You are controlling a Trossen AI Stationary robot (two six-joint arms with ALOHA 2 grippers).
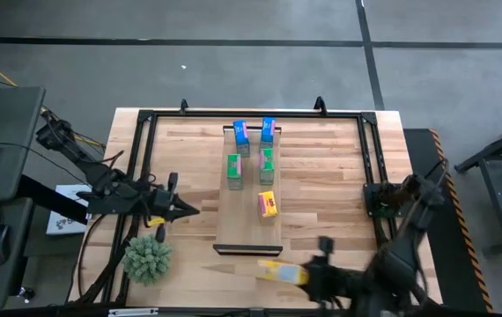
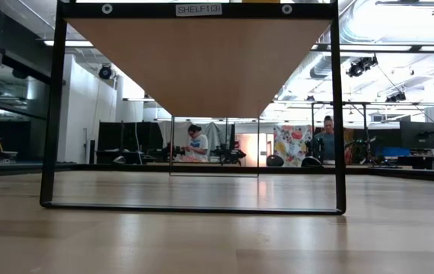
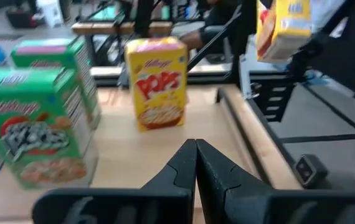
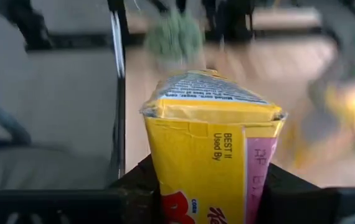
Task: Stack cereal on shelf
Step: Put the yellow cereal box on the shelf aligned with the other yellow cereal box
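Gripping glossy rectangular yellow cereal box (image 4: 212, 155), right pincer (image 1: 314, 275)

I'm counting six cereal boxes: two blue (image 1: 241, 133) (image 1: 268, 129), two green (image 1: 233, 166) (image 1: 267, 161), and one yellow (image 1: 268, 204) are standing on the shelf (image 1: 233, 231); a second yellow one (image 1: 281, 272) is hovering just off the shelf's near end.

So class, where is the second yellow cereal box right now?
In the high view, the second yellow cereal box is held in the right hand near the table's front edge, just off the shelf's near end, right of the plant.
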